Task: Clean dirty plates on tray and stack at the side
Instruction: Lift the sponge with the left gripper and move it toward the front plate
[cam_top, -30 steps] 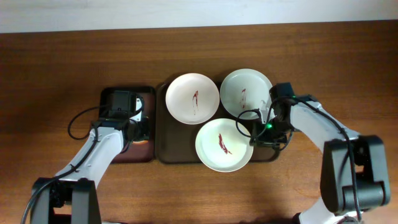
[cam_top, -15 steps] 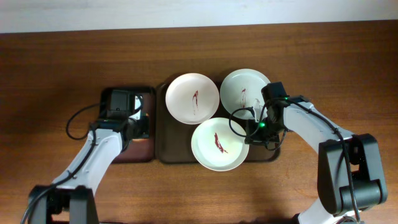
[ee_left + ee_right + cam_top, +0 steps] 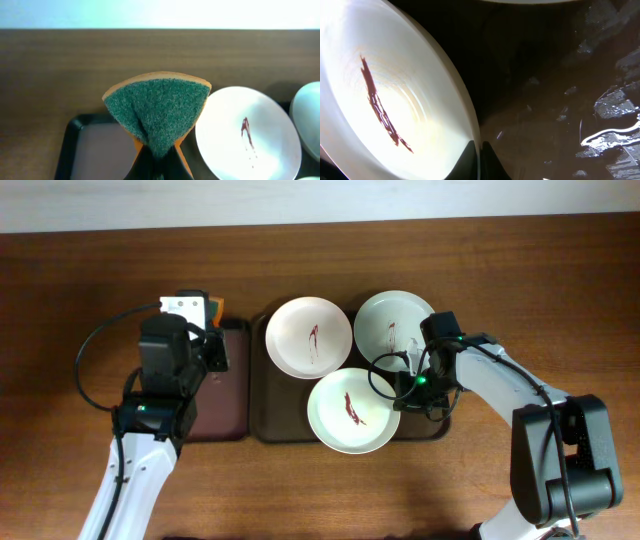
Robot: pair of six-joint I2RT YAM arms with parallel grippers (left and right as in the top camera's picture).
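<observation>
Three white plates with dark red smears lie on the dark brown tray [image 3: 263, 408]: back left [image 3: 310, 337], back right [image 3: 394, 328] and front [image 3: 353, 410]. My right gripper [image 3: 405, 385] is shut on the right rim of the front plate [image 3: 385, 110], with the rim pinched between the fingers [image 3: 479, 152]. My left gripper [image 3: 193, 322] is shut on a folded green and orange sponge [image 3: 157, 112], held in the air above the far end of the narrow tray. The fingers [image 3: 157, 162] grip its lower edge. The back left plate [image 3: 245, 135] lies just right of the sponge.
A narrow reddish-brown tray with a black rim [image 3: 225, 395] lies left of the brown tray; it also shows in the left wrist view [image 3: 90, 150]. Bare wooden table [image 3: 500, 270] surrounds both trays. The brown tray's wet glossy floor [image 3: 545, 100] shows beside the held plate.
My left arm has risen off the narrow tray with the sponge and moved toward the back. My right gripper shifted the front plate slightly left, then held still.
</observation>
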